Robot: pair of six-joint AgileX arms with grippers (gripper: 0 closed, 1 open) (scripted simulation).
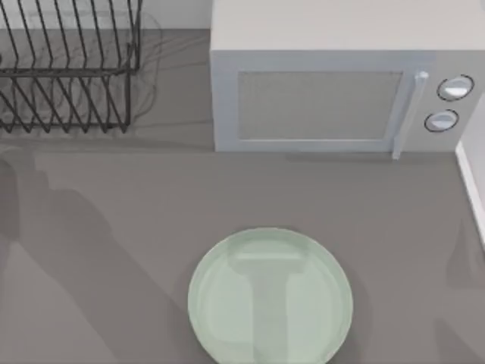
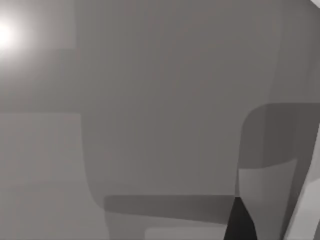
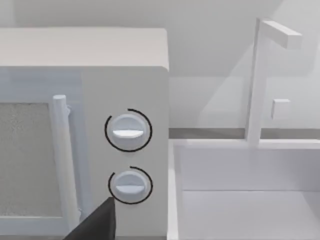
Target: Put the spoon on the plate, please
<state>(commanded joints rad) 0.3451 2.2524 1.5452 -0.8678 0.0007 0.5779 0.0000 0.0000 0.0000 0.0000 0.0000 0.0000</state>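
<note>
The plate [image 1: 270, 299] is large, round and pale green, with a low rim. It lies bare on the grey table near the front edge, a little right of centre. The spoon is out of view. A dark part of my left gripper [image 2: 240, 224] shows at the edge of the left wrist view, over grey table surface crossed by shadows. In the right wrist view, a dark part of my right gripper [image 3: 97, 225] sits in front of the microwave's knobs [image 3: 128, 131].
A white microwave [image 1: 318, 98] with its door shut stands at the back, right of centre. A black wire dish rack [image 1: 68, 68] is at the back left. A white sink [image 3: 250, 200] with a faucet [image 3: 257, 80] borders the table's right side.
</note>
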